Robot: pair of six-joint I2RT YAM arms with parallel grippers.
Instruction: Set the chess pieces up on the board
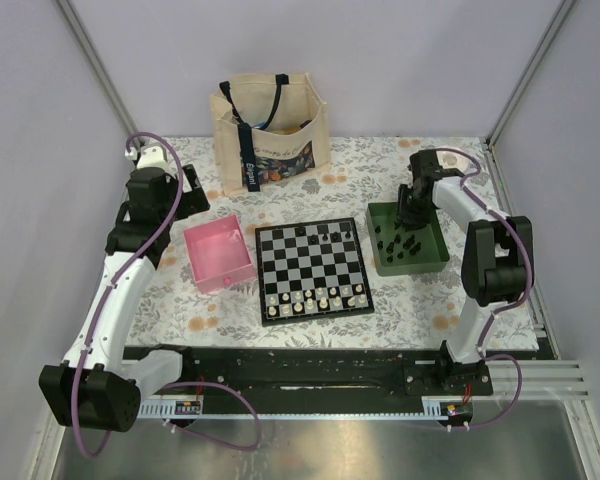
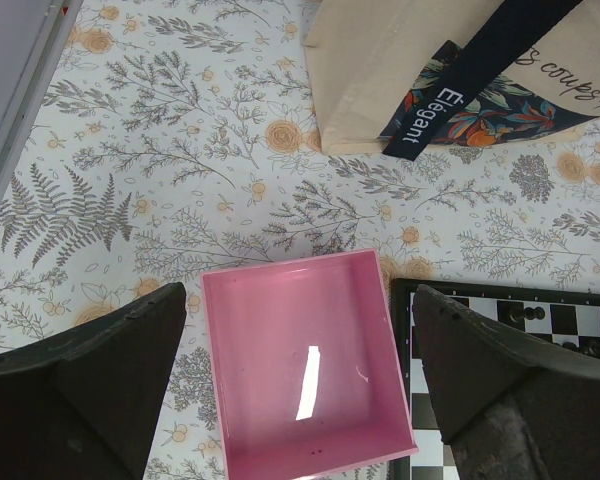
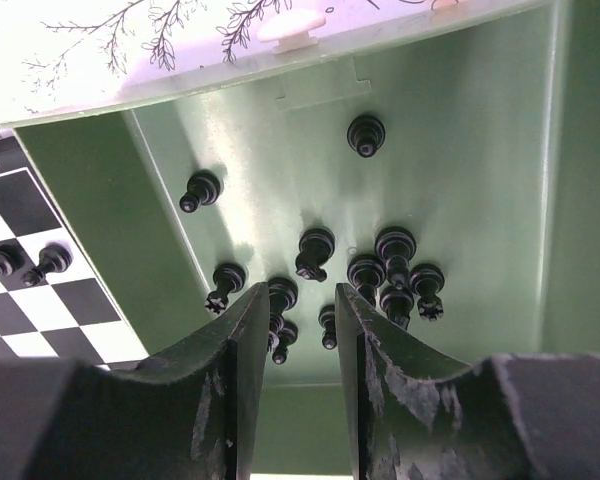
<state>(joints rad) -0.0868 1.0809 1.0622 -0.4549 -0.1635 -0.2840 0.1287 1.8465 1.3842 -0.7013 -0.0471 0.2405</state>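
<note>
The chequered board [image 1: 313,268] lies in the middle of the table. A few black chess pieces [image 1: 327,234] stand on its far rows; tiny white pieces stand on its near rows. Several more black pieces [image 3: 315,250] lie scattered in the green tray [image 1: 432,258]. My right gripper [image 3: 300,300] hangs low over that tray [image 3: 460,140], jaws narrowly apart with nothing gripped; a small black piece [image 3: 327,325] lies on the tray floor below the gap. In the top view this gripper [image 1: 412,212] is over the tray's far part. My left gripper [image 2: 295,300] is wide open and empty above the pink tray [image 2: 270,350].
The pink tray [image 1: 220,255] is empty, left of the board. A beige tote bag [image 1: 270,130] stands at the back, also in the left wrist view [image 2: 380,70]. The board's corner [image 2: 510,320] shows by the left gripper's right finger. Grey walls enclose the table.
</note>
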